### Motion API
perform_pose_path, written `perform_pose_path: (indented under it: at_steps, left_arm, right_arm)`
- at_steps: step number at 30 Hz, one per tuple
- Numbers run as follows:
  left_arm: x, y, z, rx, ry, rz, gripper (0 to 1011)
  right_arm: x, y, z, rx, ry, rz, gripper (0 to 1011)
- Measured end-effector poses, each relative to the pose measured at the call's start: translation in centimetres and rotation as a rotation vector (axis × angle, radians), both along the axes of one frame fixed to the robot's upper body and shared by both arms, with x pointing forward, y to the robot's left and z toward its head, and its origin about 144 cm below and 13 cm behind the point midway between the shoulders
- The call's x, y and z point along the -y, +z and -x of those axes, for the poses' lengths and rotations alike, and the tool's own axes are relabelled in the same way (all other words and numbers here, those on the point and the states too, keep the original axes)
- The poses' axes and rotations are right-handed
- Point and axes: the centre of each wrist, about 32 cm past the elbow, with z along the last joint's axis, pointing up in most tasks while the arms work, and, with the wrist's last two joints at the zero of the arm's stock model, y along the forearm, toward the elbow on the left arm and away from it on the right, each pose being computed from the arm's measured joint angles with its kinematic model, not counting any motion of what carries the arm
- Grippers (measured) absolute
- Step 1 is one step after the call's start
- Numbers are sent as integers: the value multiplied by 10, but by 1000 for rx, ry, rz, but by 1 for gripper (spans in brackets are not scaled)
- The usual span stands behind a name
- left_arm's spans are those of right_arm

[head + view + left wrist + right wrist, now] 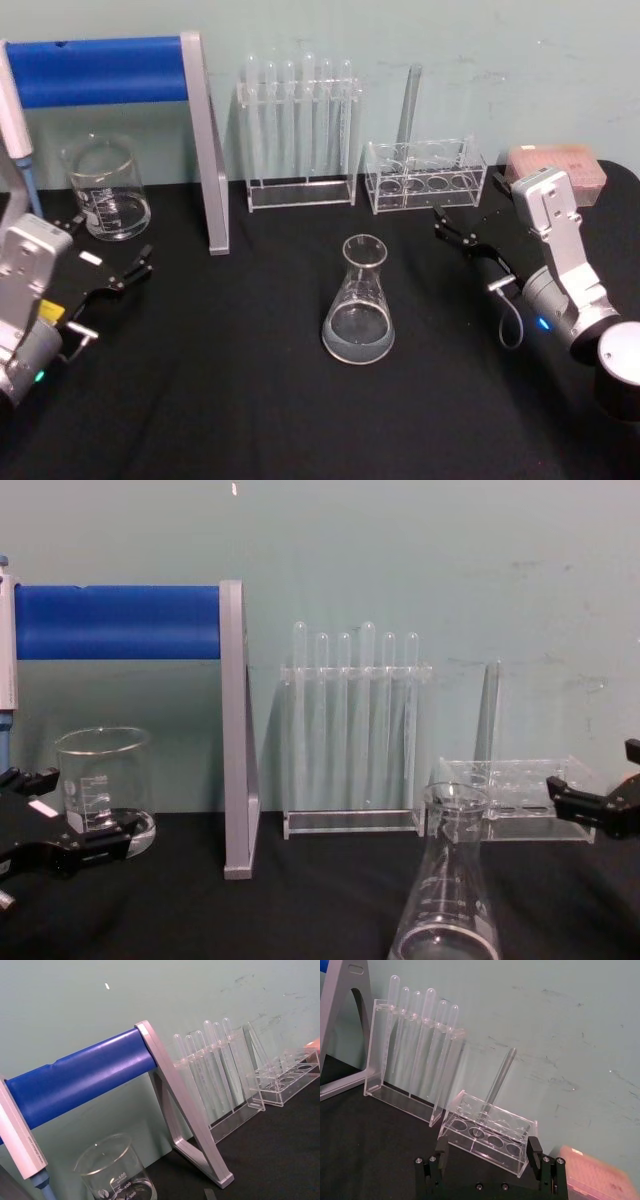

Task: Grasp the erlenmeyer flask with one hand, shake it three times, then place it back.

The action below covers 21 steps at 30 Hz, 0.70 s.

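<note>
The erlenmeyer flask (358, 300) stands upright on the black table (250, 400), well apart from and between the open left gripper (112, 265) and the open right gripper (455, 232).

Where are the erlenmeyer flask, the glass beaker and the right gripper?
erlenmeyer flask (358, 305), head view, on its cone-shaped body.
glass beaker (104, 190), head view, on its side wall.
right gripper (456, 232), head view, midway between its open fingertips.
</note>
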Motion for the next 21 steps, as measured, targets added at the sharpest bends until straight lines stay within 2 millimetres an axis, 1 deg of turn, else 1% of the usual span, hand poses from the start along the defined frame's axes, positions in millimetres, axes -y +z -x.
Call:
perform_pose_path:
  at_steps: [21]
  left_arm:
    - [0,0,0,0,0,0,1001]
  right_arm:
    - [0,0,0,0,0,0,1003]
